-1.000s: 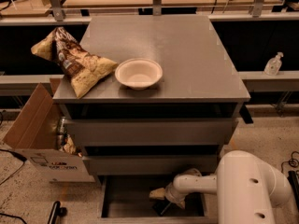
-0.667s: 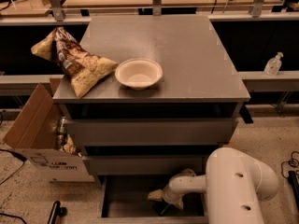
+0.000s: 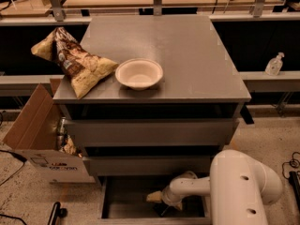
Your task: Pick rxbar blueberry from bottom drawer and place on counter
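The bottom drawer [image 3: 125, 199] is pulled open at the foot of the grey cabinet and shows its dark floor. My gripper [image 3: 157, 198] reaches into it from the right, low over the floor near the middle, at the end of the white arm [image 3: 241, 191]. The rxbar blueberry only partly shows; the gripper and wrist cover that part of the drawer. The counter [image 3: 187, 50] is the cabinet's broad grey top, well above the gripper.
A white bowl [image 3: 139, 73] and a tan-and-brown chip bag [image 3: 72, 62] sit on the counter's front left. Two shut drawer fronts [image 3: 150, 132] lie above the open drawer. An open cardboard box [image 3: 33, 135] stands on the floor at left. A clear bottle [image 3: 274, 64] stands on the right ledge.
The arm's big white body has swung left and nearer to the camera. The gripper has stayed down in the bottom drawer, shifting slightly.
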Robot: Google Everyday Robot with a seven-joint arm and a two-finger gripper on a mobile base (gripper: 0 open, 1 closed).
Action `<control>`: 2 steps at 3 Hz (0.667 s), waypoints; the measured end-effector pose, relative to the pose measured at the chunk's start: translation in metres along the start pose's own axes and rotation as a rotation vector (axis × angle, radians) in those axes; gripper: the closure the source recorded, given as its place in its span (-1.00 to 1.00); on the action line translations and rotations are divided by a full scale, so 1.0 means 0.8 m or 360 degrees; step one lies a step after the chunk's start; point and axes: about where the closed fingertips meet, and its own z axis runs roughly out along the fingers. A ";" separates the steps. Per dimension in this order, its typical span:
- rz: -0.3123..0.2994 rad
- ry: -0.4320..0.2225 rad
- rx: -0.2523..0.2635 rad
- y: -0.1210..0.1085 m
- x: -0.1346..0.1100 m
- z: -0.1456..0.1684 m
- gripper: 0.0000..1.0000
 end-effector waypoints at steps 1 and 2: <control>-0.0028 0.0010 0.0056 -0.008 -0.002 0.001 -1.00; -0.0029 0.0023 0.0065 -0.010 0.005 0.000 -1.00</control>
